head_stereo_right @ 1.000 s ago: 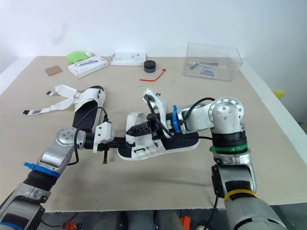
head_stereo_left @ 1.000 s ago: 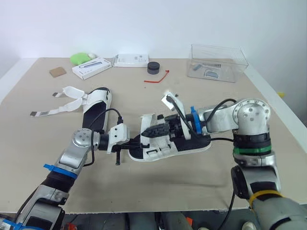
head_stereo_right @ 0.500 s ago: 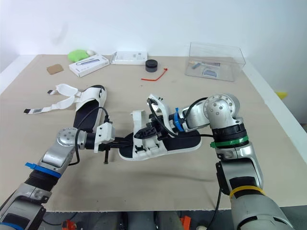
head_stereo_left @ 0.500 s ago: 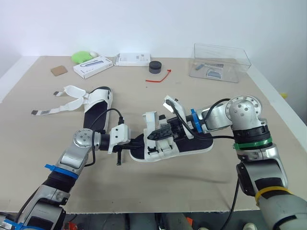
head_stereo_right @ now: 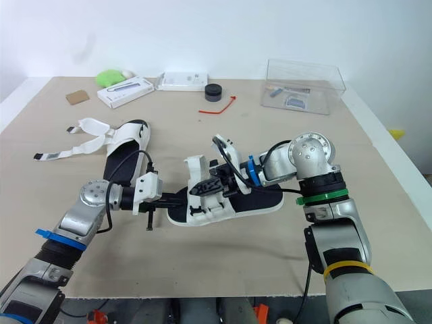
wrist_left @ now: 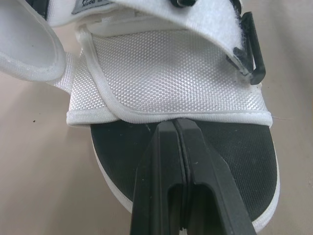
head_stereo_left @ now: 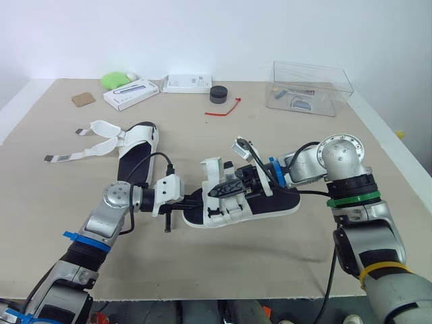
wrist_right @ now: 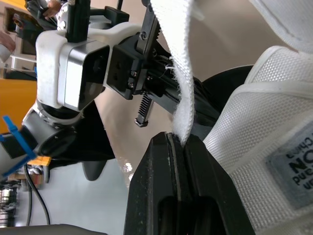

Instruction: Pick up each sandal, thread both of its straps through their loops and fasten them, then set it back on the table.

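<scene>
Since a second ago the right gripper [head_stereo_left: 216, 191] has come down a little, holding the front strap [head_stereo_left: 212, 169], which still stands upright over the toe of the sandal [head_stereo_left: 273, 202] at the middle of the table [head_stereo_left: 54, 223]. Its fingers are pinched onto that strap. The left gripper [wrist_left: 174, 125], fingers pressed together, rests on the black footbed at the toe, against the white upper. A second sandal [head_stereo_left: 138, 145] lies to the left, straps loose.
</scene>
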Robot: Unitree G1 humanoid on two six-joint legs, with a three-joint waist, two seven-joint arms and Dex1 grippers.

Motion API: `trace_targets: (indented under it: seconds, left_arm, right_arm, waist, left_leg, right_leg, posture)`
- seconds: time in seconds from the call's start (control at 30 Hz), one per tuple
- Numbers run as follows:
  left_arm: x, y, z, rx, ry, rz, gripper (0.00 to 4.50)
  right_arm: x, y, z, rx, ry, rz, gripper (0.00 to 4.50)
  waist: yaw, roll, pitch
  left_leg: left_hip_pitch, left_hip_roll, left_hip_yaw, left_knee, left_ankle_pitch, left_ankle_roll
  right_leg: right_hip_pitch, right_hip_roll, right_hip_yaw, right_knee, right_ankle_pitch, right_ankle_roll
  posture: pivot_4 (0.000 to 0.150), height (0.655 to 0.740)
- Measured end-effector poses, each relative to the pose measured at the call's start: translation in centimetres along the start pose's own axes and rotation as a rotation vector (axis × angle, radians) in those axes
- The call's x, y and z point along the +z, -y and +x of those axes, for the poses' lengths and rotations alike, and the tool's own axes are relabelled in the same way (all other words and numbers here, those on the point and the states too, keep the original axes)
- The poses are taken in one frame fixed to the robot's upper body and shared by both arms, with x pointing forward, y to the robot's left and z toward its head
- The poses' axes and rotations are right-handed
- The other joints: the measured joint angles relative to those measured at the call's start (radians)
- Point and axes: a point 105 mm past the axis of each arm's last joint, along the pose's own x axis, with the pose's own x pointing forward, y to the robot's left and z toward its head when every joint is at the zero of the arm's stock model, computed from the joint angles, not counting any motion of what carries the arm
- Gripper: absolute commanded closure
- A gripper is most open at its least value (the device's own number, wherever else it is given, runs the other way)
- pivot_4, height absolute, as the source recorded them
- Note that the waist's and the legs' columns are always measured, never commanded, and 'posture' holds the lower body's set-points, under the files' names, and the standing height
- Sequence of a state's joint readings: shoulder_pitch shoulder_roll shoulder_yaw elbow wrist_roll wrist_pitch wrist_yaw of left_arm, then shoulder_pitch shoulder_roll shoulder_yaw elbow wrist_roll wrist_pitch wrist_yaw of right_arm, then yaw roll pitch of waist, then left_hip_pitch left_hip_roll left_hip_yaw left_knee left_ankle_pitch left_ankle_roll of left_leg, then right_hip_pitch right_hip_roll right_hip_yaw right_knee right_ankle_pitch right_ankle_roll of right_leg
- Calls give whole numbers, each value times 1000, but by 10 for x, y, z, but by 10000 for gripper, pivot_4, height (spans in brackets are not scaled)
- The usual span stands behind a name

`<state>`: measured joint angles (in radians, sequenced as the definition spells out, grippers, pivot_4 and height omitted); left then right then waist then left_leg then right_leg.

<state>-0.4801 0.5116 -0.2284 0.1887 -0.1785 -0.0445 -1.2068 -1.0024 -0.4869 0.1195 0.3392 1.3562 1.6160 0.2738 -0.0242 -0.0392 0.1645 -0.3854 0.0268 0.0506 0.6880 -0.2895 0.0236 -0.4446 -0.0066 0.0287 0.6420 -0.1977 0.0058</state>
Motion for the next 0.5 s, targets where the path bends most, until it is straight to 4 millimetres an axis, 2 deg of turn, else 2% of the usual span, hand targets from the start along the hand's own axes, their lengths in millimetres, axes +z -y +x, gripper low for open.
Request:
trace_targets:
  seconds: [0.3,0.5]
  left_arm:
    - [0,0,0,1,-2,1,45000]
    - [0,0,-1,1,-3,1,45000]
  right_arm:
    - [2,-4,-2,26,9,38,44581]
    - [-5,6,0,-17,1,64,44581]
  waist:
    - [0,0,0]
    - [0,0,0]
  left_leg:
    - [0,0,0,0,0,0]
    - [0,0,0,0,0,0]
  right_leg:
    - [0,0,0,0,0,0]
    - [0,0,0,0,0,0]
  posture:
    - [1500,7400]
    - [1500,7400]
